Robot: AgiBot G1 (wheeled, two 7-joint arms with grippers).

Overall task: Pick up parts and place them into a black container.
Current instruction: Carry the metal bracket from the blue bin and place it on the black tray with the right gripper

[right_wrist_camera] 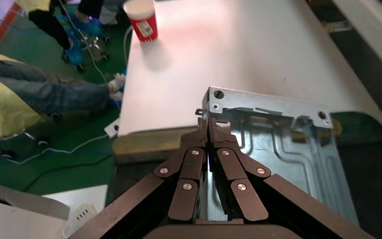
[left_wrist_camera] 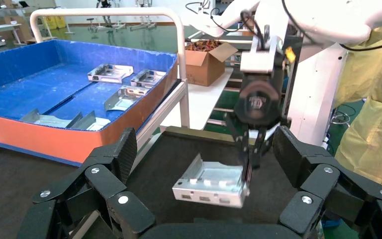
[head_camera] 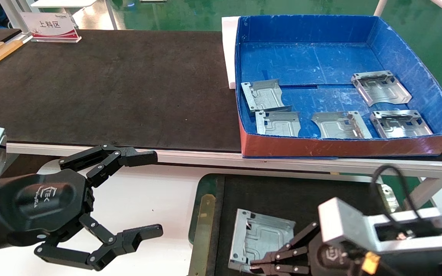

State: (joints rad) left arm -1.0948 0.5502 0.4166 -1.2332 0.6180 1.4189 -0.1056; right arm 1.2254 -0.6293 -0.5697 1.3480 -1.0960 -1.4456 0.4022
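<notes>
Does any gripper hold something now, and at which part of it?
The right gripper is shut on a part, pinching its bent edge near one corner, over the black container. The left gripper is open and holds nothing.

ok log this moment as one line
right end effector: shut on silver-grey stamped metal plate | over brass-rimmed black tray | left end effector: open, idle | blue box: five plates

Matte black linkage grippers (head_camera: 144, 191) with silver screws, white logo, grey metal wrist blocks, black cable, perhaps orange tag
</notes>
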